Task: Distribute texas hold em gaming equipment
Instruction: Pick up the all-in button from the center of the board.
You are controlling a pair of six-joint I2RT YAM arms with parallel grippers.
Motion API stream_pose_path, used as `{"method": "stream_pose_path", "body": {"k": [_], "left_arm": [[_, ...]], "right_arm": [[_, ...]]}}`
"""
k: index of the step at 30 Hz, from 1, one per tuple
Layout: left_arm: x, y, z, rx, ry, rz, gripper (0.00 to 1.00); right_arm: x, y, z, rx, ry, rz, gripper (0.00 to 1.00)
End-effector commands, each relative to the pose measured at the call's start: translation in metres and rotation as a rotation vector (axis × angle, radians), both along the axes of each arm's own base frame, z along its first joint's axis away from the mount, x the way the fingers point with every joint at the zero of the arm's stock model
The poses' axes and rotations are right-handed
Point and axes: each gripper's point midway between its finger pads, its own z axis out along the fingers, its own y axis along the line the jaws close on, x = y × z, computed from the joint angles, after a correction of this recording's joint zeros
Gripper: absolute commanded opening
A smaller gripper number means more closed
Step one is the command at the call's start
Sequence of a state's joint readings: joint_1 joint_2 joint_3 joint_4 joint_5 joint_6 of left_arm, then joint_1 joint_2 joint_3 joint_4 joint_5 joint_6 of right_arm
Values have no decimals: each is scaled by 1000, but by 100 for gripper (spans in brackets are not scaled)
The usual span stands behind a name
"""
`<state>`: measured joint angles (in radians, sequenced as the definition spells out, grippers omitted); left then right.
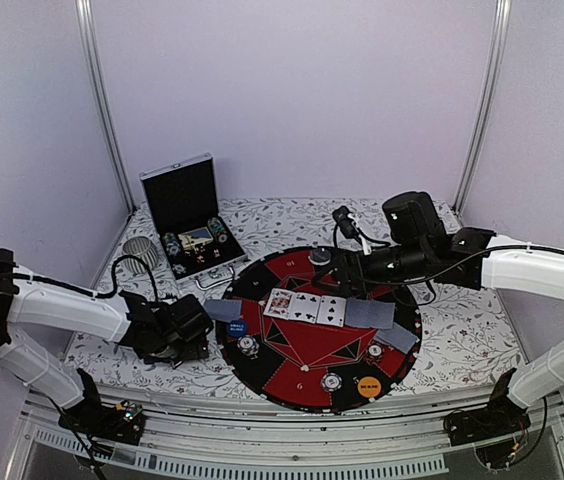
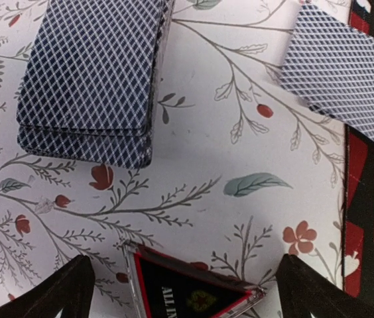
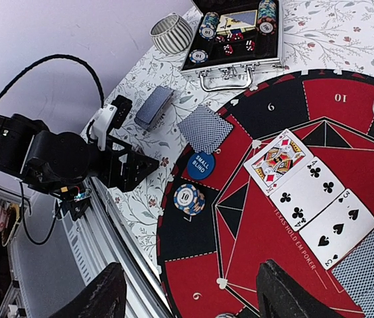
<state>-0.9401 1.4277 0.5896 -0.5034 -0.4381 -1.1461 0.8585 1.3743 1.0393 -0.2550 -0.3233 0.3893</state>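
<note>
Left claw [image 2: 186, 266] is released, jaws spread wide, hovering low over the black triangular marker [image 2: 188, 293]. The marker lies flat on the floral desk [image 2: 200, 146] between the two fingers [image 2: 54, 295], with no contact that we can see. The deck of grey-blue-backed cards [image 2: 91, 73] sits on the desk beyond the marker, apart from it. Two face-down cards lie off to one side, overlapping the edge of the round mat [image 2: 359, 199]. Right claw [image 3: 192, 268] is likewise released and empty, hanging above the mat. On the mat we note three face-up cards [image 3: 306, 192] in a row, the blue blind button [image 3: 201, 165] with a chip stack [image 3: 189, 198] just beside it, and the orange blind button [image 1: 368, 386] near the rim closest to the arm bases. We judge the step in hand to be the left arm's pick of the marker. To do it well, we would centre the triangle between the fingertips and descend until they nearly brush the cloth. One finger should meet a flat side squarely rather than a corner, lest the thin piece pivot or skid out. Pressing in too hard may bunch the cloth. We would lift straight up, clear of the deck, and have the right arm stand off while the left crosses to the mat.
</note>
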Motion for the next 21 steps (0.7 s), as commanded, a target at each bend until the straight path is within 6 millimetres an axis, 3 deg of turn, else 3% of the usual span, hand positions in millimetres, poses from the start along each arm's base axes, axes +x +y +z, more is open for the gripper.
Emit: {"method": "stream_pose_path", "body": {"k": [1,11,21], "left_arm": [[-12,-7,-22,-44,59,13,97],[-29,-9,-19,-117,76,41,83],[-49,-14,-29,-109,121,22,88]], "right_arm": [[-3,-4,8,12,-27,-7,69],[-2,-6,12,16,-39,-17,69],[-2,-7,16,19,-52,-17,69]]}}
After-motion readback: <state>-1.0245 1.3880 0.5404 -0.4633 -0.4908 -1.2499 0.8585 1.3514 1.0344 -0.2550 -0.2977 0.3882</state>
